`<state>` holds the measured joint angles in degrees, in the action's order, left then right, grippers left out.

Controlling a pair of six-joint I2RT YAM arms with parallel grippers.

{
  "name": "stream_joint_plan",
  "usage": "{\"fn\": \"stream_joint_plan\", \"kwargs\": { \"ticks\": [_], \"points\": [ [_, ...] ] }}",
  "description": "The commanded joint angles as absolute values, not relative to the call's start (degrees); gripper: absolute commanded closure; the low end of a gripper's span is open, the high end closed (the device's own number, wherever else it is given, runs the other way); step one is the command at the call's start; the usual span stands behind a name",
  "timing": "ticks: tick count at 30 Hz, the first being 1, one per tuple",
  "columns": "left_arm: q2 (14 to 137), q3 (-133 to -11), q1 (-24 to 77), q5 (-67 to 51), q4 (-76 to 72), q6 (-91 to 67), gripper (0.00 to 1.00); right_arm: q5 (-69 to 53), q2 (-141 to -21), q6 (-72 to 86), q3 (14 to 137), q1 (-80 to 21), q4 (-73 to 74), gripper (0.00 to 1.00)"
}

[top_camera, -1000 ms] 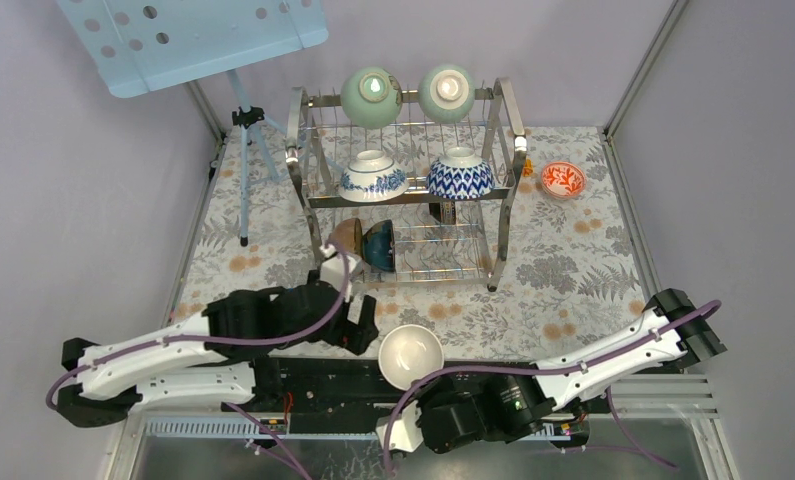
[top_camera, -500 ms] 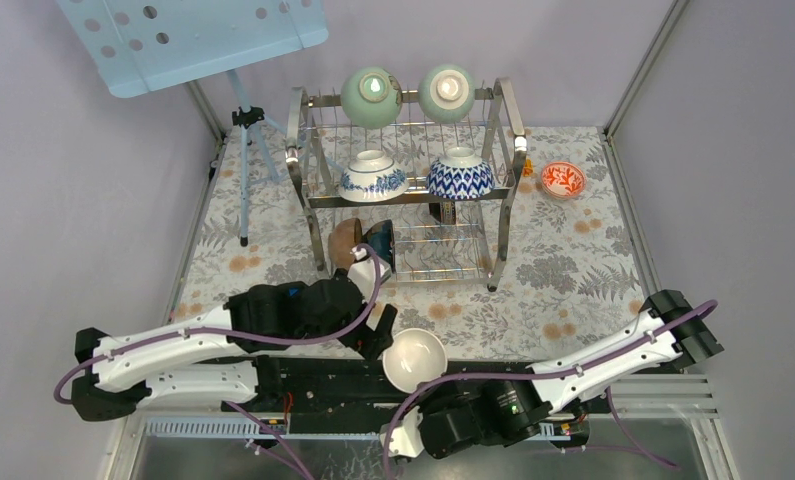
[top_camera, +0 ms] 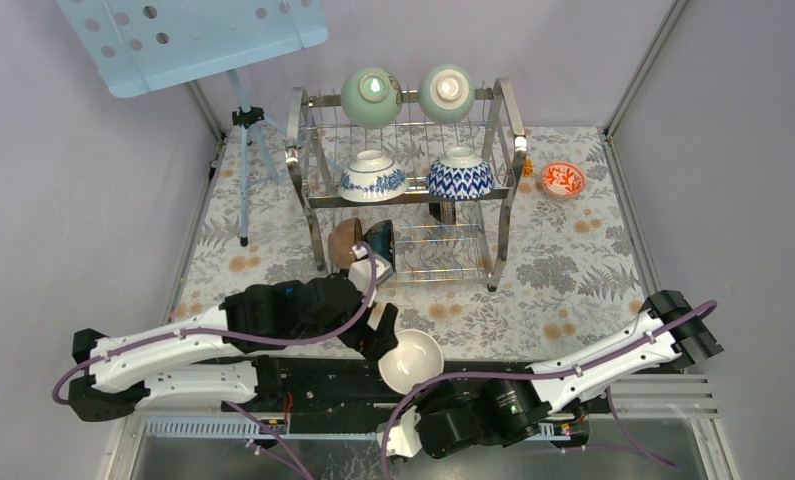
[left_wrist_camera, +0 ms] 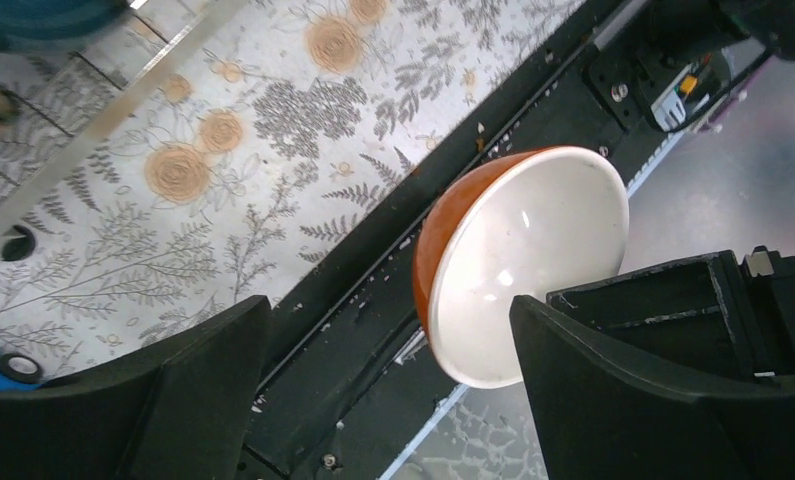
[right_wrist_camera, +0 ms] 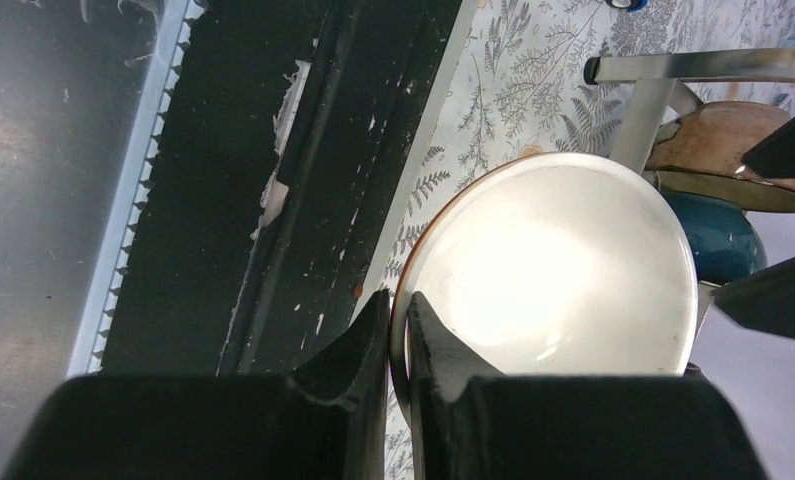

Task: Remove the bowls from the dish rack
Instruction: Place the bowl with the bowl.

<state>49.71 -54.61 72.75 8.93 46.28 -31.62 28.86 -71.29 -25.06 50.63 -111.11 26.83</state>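
Note:
An orange-white bowl [top_camera: 410,360] [left_wrist_camera: 533,250] [right_wrist_camera: 558,270] hangs tilted over the table's near edge. My right gripper [top_camera: 409,386] [right_wrist_camera: 399,335] is shut on its near rim. My left gripper [top_camera: 383,335] [left_wrist_camera: 393,345] is open just left of this bowl, and the bowl's edge reaches in by the right finger [left_wrist_camera: 623,400]. The dish rack [top_camera: 498,150] carries two pale green bowls [top_camera: 370,97] on top, two blue-and-white bowls [top_camera: 373,176] on the middle tier, and a brown bowl [top_camera: 345,238] [right_wrist_camera: 728,140] beside a dark teal bowl [top_camera: 381,242] [right_wrist_camera: 718,235] below. A red-patterned bowl [top_camera: 563,179] sits on the table at the right.
A pale blue perforated stand [top_camera: 188,40] on a tripod [top_camera: 245,150] stands at the back left. A floral mat [top_camera: 573,270] covers the table. A black base strip [top_camera: 313,375] runs along the near edge, under the held bowl.
My left gripper has shifted slightly right, beside the held bowl, still open. The bowl has shifted slightly.

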Motion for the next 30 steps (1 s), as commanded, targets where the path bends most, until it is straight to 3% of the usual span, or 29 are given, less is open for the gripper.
{"fn": "stream_joint_plan", "kwargs": {
  "ticks": [1,10,19,30],
  "points": [
    [53.2,-55.6,72.9,3.7,42.8,-32.0,0.1,29.2,-71.7,-25.5,52.6,-111.2,24.0,1.0],
    [56.8,-55.8,72.9,2.2,42.7,-31.5,0.43,29.8,-71.6,-25.4,52.5,-111.2,23.1,1.0],
    [58.7,-54.2,73.1,1.4,41.8,-31.7,0.52,30.2,-71.2,-25.2,52.1,-111.2,22.0,1.0],
    [58.4,-53.6,73.4,0.3,40.6,-31.7,0.82,30.4,-71.6,-25.1,52.3,-111.2,21.5,1.0]
  ]
}}
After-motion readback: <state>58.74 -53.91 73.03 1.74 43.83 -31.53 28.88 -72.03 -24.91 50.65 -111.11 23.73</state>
